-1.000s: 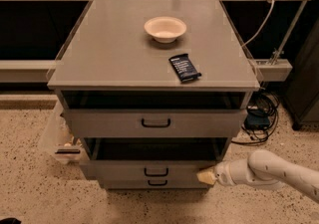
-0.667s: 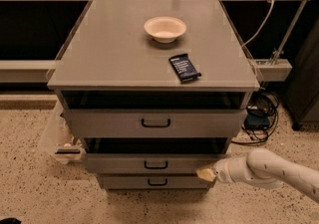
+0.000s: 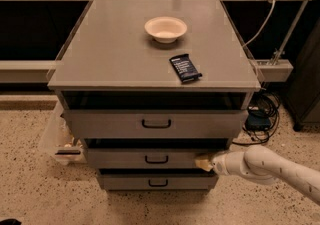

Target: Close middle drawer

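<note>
The middle drawer (image 3: 125, 158) is the second of three grey drawers in the cabinet. Its low front carries a small dark loop handle (image 3: 156, 159), and it stands out only a little, with a thin dark gap above it. My gripper (image 3: 203, 162) comes in from the right on a white arm (image 3: 270, 167), and its pale tip rests against the right end of the middle drawer's front. The top drawer (image 3: 155, 124) stands further out, with a dark opening above it. The bottom drawer (image 3: 157, 182) sits below.
On the cabinet top (image 3: 115, 54) lie a cream bowl (image 3: 166, 28) and a dark packet (image 3: 185, 67). A clear plastic bin (image 3: 56, 139) stands left of the cabinet on the speckled floor. Cables (image 3: 257, 119) lie at the right.
The middle drawer has slid back into the cabinet. A second ago it stood well out over the bottom drawer. My gripper has followed its front inward.
</note>
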Robot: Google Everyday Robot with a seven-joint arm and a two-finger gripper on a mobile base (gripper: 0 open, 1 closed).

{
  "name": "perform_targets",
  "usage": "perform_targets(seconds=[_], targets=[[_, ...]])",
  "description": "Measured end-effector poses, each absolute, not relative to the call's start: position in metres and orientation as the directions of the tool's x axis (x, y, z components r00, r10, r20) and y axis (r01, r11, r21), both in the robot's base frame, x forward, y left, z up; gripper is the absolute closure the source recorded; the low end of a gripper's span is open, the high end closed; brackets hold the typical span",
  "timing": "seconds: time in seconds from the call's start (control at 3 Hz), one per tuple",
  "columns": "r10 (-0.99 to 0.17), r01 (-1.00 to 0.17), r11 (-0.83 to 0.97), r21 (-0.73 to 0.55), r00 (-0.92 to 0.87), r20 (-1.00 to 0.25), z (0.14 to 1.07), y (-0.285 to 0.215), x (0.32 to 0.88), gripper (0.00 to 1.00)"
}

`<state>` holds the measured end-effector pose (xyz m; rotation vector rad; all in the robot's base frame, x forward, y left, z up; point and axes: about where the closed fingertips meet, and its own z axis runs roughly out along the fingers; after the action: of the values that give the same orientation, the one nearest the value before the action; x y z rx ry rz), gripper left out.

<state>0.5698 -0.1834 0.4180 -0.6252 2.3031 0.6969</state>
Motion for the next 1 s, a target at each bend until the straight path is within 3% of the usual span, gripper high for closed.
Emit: perform_targets(seconds=[0.67,1.0], targets=[[-0.223,-0.570,0.762,0.306,-0.676,-0.703,0.414,-0.190,0.573,1.00],[-0.229,-0.573,0.746,0.338,-0.698,-0.678,0.408,-0.200,0.557,0.86]])
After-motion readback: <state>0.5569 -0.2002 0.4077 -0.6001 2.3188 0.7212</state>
